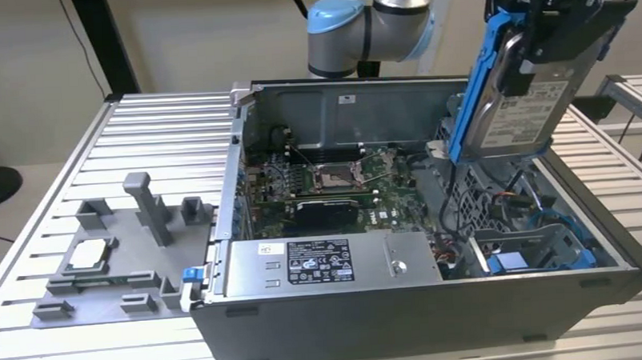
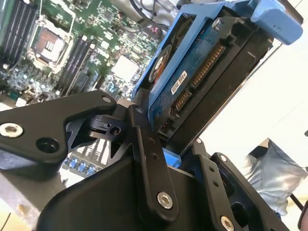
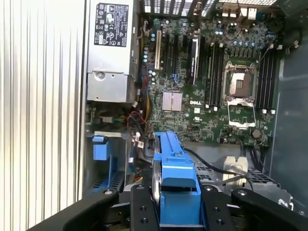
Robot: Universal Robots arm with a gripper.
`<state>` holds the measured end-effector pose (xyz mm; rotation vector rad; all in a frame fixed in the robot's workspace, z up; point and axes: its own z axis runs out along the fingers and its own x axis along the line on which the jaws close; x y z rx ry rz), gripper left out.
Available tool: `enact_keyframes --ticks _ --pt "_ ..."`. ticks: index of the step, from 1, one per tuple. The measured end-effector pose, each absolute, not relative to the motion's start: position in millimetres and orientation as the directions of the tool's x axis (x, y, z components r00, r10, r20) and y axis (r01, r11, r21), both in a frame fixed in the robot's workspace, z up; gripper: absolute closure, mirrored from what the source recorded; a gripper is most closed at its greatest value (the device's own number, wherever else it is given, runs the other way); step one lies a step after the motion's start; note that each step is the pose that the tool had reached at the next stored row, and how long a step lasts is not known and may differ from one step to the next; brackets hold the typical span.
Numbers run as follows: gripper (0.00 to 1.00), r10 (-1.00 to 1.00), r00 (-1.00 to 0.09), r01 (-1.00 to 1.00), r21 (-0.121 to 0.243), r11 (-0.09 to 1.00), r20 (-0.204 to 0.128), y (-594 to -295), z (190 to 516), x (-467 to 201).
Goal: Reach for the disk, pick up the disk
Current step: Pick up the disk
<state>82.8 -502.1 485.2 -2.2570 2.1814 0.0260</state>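
The disk (image 1: 523, 109) hangs upright in the air above the open computer case's right end in the exterior view, its white label facing the camera and a blue rail (image 1: 471, 87) along its edge. My gripper (image 1: 551, 36) is shut on the disk's upper part. The second wrist view has the disk's (image 2: 192, 82) circuit-board face and blue frame between my black fingers (image 2: 150, 163). In the first wrist view the disk's blue edge (image 3: 174, 173) sits between the fingers (image 3: 143, 209), high above the motherboard.
The open computer case (image 1: 411, 305) stands on a slatted metal table (image 1: 159, 130). Inside lie the motherboard (image 1: 332, 179), a grey power supply box (image 1: 324, 264) and blue drive bays (image 1: 532, 257). A grey fixture (image 1: 110, 259) holding a small square chip (image 1: 89, 254) sits to the exterior view's left.
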Motion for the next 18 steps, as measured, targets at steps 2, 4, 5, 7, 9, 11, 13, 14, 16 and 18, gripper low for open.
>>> enact_keyframes --ticks 2,4,5,7,9,11,13,14,16,18 --pt "1.00 -0.999 0.034 -0.999 0.011 -0.034 -0.014 -508.1 485.2 83.0" --pt "1.00 -0.999 0.034 -0.999 0.012 -0.034 -0.014 -514.0 485.2 83.1" --pt "1.00 -0.999 0.034 -0.999 0.013 -0.034 -0.014 -516.9 485.2 83.2" --pt "1.00 -0.999 0.034 -0.999 0.014 -0.034 -0.014 -523.1 485.2 83.3" --pt "1.00 -0.999 0.034 -0.999 0.015 -0.034 -0.014 -528.8 485.2 83.4" --pt "1.00 -0.999 0.034 -0.999 0.017 -0.034 -0.014 -534.7 485.2 83.5" --pt "1.00 -0.999 0.034 -0.999 0.018 -0.034 -0.014 -540.6 485.2 83.6" --pt "1.00 -0.999 0.034 -0.999 0.018 -0.034 -0.014 -543.4 485.2 83.7" --pt "1.00 -0.999 0.034 -0.999 0.020 -0.034 -0.014 -549.0 485.2 83.8" --pt "1.00 -0.999 0.034 -0.999 0.021 -0.034 -0.014 -554.5 485.2 83.9"
